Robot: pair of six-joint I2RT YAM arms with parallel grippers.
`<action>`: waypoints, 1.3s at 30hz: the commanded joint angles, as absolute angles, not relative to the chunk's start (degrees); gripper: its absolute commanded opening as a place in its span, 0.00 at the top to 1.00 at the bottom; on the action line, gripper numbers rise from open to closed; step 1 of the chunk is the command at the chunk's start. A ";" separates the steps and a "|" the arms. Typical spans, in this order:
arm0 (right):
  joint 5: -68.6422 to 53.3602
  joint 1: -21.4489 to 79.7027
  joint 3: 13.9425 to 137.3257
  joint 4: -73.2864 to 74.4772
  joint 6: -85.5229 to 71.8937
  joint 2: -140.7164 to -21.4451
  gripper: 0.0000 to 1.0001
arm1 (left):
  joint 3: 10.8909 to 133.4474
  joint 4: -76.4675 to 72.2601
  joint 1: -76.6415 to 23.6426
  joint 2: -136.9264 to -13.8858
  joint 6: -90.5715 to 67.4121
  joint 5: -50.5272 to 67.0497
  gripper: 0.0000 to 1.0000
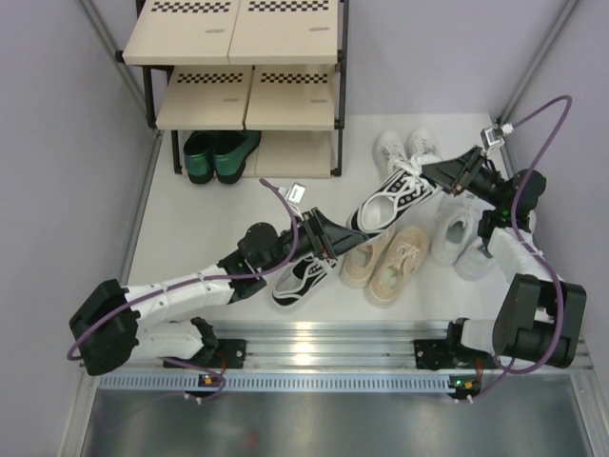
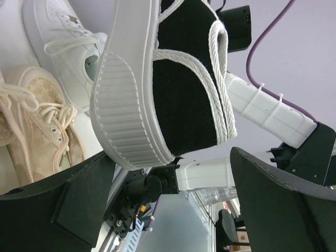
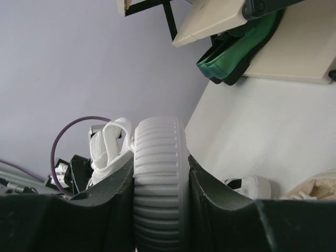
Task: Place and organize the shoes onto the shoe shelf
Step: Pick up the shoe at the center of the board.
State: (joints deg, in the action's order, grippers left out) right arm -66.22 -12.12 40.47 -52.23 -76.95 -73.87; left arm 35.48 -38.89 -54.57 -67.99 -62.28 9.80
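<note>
While the right tool (image 3: 160, 170) is clamped on the sole end of a black-and-white sneaker (image 1: 392, 198), centre right, the left tool (image 1: 331, 248) gapes apart, hiding part of its mate (image 1: 301, 278) on the bench (image 1: 190, 228); dark green shoes (image 1: 217, 154) sit half hidden under the shoe shelf (image 1: 238, 43), upper left.

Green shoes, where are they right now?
In the top view, the green shoes sit at the far left, on the lowest level of the shelf.

Black canvas sneaker (image 2: 184, 94) with ribbed white rubber sole and woven cord trim; pale matt wooden shelf boards (image 1: 190, 43).
</note>
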 commanded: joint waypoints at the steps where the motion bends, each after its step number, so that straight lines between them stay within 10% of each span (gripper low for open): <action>1: -65.74 -10.72 41.13 -54.75 -76.64 -71.46 1.00 | 35.33 -43.43 -54.67 -67.06 -62.84 5.99 0.05; 18: -66.45 -8.17 40.34 -48.87 -70.40 -69.70 1.00 | 36.48 -50.44 -54.49 -72.68 -61.78 0.97 0.11; 23: -67.06 -7.82 40.52 -48.96 -69.88 -70.58 1.00 | 34.98 -53.35 -54.05 -73.57 -64.07 0.79 0.48; 25: -67.50 -7.82 40.26 -48.60 -68.83 -70.66 1.00 | 34.54 -53.87 -53.88 -73.30 -63.90 0.70 0.96; 28: -68.28 -7.56 39.90 -47.64 -66.46 -70.40 0.99 | 33.40 -52.91 -53.70 -71.64 -63.20 0.62 1.00; 30: -68.82 -7.56 40.08 -46.76 -64.79 -70.31 0.88 | 32.26 -52.12 -53.09 -69.97 -62.84 0.70 1.00; 35: -69.44 -7.56 42.09 -33.64 -51.98 -68.56 0.08 | 28.22 -50.19 -49.93 -63.92 -65.12 3.42 1.00; 39: -63.38 -8.17 49.03 -4.21 -27.63 -64.88 0.01 | 23.04 -43.09 -46.68 -55.48 -65.39 2.99 1.00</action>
